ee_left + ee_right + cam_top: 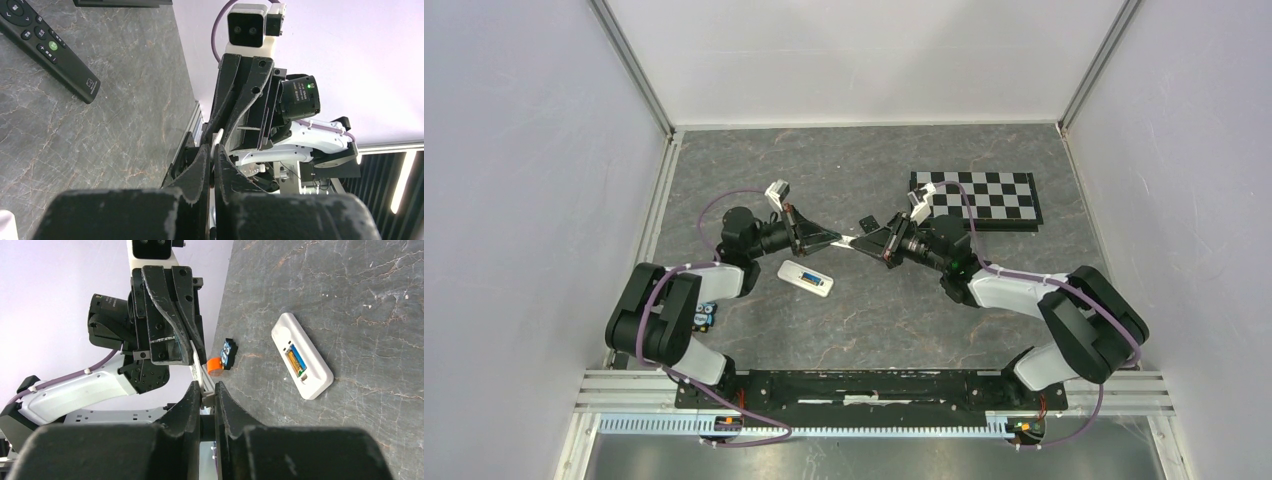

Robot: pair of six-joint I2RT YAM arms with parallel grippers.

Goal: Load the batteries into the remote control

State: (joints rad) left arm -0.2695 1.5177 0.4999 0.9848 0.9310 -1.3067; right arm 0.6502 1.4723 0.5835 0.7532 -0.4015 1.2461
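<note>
A white remote (806,277) lies back-up on the table with its battery bay open. A gold and blue battery (296,361) sits in the bay of this remote, seen in the right wrist view (310,375). My left gripper (836,240) and right gripper (861,243) meet tip to tip above the table. Both are shut on a thin white cover piece (849,240). The piece shows as a white sliver between the left fingers (218,137) and between the right fingers (197,371). An orange object (215,366) and a blue owl figure lie loose by the left arm's base (705,318).
A black remote (50,47) lies on the table beyond the right arm. A folded chessboard (976,198) lies at the back right. White walls close in the table on three sides.
</note>
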